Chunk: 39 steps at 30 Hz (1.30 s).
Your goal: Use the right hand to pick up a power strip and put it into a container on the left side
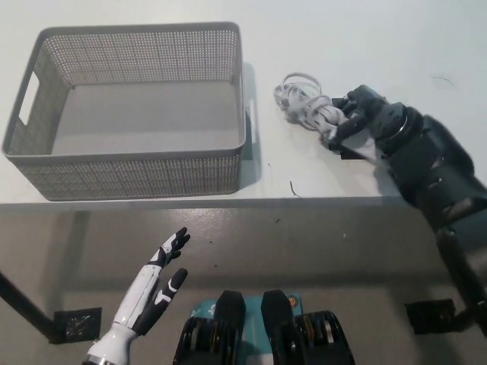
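Observation:
A white power strip lies on the white table at the right, almost wholly covered by my black right hand. A small dark corner of the mat under the strip shows below the hand. Its white coiled cord sticks out to the left of the hand. The hand lies on top of the strip's cord end; its grip is hidden. The grey mesh basket stands on the left of the table, with nothing inside. My white left hand rests open, low at the lower left, in front of the table.
The table's front edge runs across the middle of the picture, with grey floor below it. A strip of bare table separates the basket's right wall from the cord. Black table feet stand on the floor.

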Each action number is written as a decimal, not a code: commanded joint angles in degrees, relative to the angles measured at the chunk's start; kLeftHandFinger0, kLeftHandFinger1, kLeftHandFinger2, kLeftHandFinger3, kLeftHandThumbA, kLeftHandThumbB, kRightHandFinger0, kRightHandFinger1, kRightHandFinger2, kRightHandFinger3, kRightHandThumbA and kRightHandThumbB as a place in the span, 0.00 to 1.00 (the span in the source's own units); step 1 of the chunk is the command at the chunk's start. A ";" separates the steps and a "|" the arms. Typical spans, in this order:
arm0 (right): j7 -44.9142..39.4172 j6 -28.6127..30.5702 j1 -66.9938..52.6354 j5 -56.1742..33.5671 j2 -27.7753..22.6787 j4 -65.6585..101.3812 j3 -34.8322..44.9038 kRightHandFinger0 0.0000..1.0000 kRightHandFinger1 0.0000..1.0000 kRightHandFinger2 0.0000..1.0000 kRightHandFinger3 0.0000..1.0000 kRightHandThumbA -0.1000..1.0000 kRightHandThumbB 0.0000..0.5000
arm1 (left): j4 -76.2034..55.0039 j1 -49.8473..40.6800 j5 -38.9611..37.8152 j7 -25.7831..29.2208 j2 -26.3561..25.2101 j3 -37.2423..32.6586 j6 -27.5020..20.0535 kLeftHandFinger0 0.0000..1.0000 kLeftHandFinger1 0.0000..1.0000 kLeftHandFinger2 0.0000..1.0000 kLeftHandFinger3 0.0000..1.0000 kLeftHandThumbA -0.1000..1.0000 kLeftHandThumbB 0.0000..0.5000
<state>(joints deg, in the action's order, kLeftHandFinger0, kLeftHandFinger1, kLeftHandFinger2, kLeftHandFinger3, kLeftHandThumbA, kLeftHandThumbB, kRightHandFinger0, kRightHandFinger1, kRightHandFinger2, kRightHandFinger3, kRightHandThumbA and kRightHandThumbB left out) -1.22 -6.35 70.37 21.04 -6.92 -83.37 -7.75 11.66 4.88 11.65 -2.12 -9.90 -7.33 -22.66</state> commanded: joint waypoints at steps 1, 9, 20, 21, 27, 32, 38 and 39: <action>14.50 16.22 6.26 -20.59 3.34 1.77 18.88 0.02 0.31 0.66 0.57 0.00 0.28 | -1.94 1.42 -0.04 -0.84 -1.15 0.30 -0.78 1.00 1.00 1.00 1.00 1.00 0.28; 15.30 16.66 7.23 -18.85 2.16 1.49 23.37 0.08 0.39 0.72 0.62 0.00 0.30 | -1.58 1.35 -0.27 -0.80 -1.06 0.29 -1.26 1.00 1.00 1.00 1.00 1.00 0.24; 9.20 18.33 10.43 -29.94 0.78 1.84 36.49 0.00 0.27 0.72 0.74 0.00 0.26 | -0.59 1.20 0.06 -0.18 -0.92 0.27 -3.34 1.00 1.00 1.00 1.00 1.00 0.23; 8.53 18.29 10.74 -30.33 0.61 1.91 37.07 0.00 0.27 0.73 0.76 0.00 0.27 | -0.57 1.20 0.09 -0.17 -0.92 0.27 -3.33 1.00 1.00 1.00 1.00 1.00 0.23; 4.82 19.50 14.32 -32.40 0.30 3.51 38.71 0.00 0.25 0.63 0.58 0.00 0.31 | -0.07 1.30 -0.26 -0.31 -1.06 0.31 -3.98 1.00 1.00 1.00 1.00 1.00 0.21; 1.47 20.84 16.19 -32.52 1.77 5.71 36.71 0.00 0.22 0.61 0.62 0.00 0.33 | 0.34 1.35 -0.46 -0.30 -1.18 0.13 -4.27 1.00 1.00 1.00 1.00 1.00 0.20; 1.04 21.06 18.56 -31.26 6.06 10.56 32.24 0.00 0.21 0.60 0.71 0.00 0.29 | -0.30 0.61 0.33 -0.43 -1.02 0.06 -3.38 1.00 1.00 1.00 1.00 1.00 0.23; 1.46 21.47 19.04 -30.49 6.83 11.11 30.72 0.00 0.23 0.62 0.60 0.00 0.30 | -0.41 0.57 0.50 -0.44 -1.04 0.01 -3.26 1.00 1.00 1.00 1.00 1.00 0.23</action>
<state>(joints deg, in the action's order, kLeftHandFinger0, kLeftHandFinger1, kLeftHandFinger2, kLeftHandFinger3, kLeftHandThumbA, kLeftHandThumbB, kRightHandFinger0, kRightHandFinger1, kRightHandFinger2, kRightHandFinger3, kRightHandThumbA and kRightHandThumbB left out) 3.53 9.39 81.30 -9.11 -2.72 -77.08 26.34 12.34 5.21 11.66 -2.13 -10.03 -7.31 -24.16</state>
